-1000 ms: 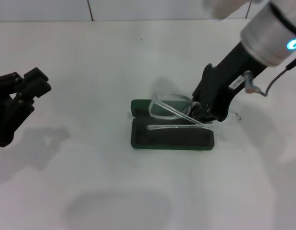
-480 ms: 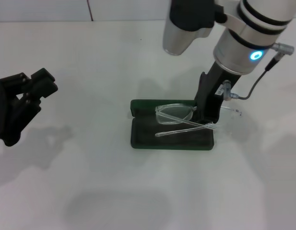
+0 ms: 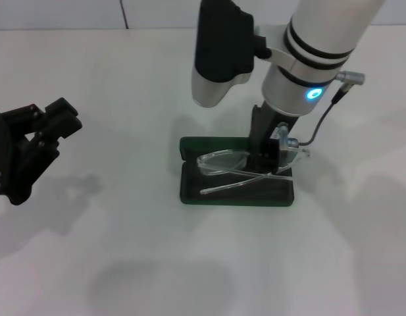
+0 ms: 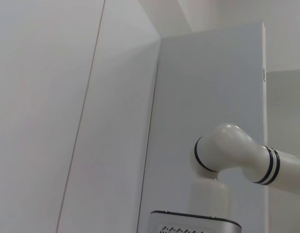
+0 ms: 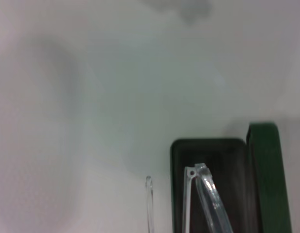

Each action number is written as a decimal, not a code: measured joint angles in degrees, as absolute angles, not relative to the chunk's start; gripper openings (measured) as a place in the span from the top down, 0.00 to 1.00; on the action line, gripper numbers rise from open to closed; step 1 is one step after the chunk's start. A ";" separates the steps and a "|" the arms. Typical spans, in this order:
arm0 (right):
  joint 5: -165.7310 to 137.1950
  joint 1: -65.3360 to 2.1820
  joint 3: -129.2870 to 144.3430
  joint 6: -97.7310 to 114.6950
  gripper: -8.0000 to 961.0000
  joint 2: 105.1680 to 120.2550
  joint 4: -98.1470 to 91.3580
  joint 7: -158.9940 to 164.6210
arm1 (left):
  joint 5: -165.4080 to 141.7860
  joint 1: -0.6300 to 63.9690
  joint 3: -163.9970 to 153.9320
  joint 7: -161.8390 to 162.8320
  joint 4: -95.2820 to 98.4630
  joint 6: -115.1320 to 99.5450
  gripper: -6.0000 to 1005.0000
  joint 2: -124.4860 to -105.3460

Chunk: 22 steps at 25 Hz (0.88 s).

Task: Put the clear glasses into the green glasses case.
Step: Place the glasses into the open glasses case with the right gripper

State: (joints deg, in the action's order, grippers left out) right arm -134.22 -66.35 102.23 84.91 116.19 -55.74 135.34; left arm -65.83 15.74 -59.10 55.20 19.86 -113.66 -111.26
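The green glasses case point(image 3: 206, 192) lies open at the table's middle, its lid point(image 3: 189, 145) folded back on the far side. The clear glasses point(image 3: 222, 160) hang tilted low over the case's tray, one thin arm point(image 3: 232, 185) slanting across the lining. My right gripper point(image 3: 269, 157) points straight down over the case's right end, shut on the glasses' middle. In the right wrist view the glasses point(image 5: 208, 199) sit over the case point(image 5: 210, 155), with one clear arm point(image 5: 149, 204) outside the rim. My left gripper point(image 3: 43, 125) is parked nearly shut, far left.
A bare white table surrounds the case, with a white tiled wall behind it. The right arm's big white elbow point(image 3: 222, 49) hangs over the table behind the case. The left wrist view shows only white wall panels and that arm's joint point(image 4: 227, 150).
My right arm has swung left and turned upright, carrying the glasses from the case's right edge to over its tray and lower. The left gripper has drifted slightly right.
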 joint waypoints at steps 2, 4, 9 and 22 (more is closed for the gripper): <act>-132.95 -67.05 102.94 83.88 0.87 116.19 -55.14 135.63 | -65.88 15.73 -59.09 55.19 19.87 -113.56 0.86 -111.35; -131.60 -68.09 103.82 82.94 0.87 116.19 -54.32 136.06 | -65.92 15.73 -59.08 55.08 19.86 -113.45 0.86 -111.43; -128.91 -70.27 106.63 81.34 0.87 116.19 -51.98 137.04 | -65.92 15.73 -59.06 54.54 19.86 -113.37 0.86 -111.52; -129.31 -70.11 107.89 79.46 0.87 116.19 -49.05 138.26 | -66.70 15.81 -58.71 53.53 19.86 -113.37 0.86 -112.03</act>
State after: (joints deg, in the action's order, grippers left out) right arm -129.31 -70.11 107.89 79.46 116.19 -49.05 138.26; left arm -66.70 15.81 -58.71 53.53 19.86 -113.37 -112.03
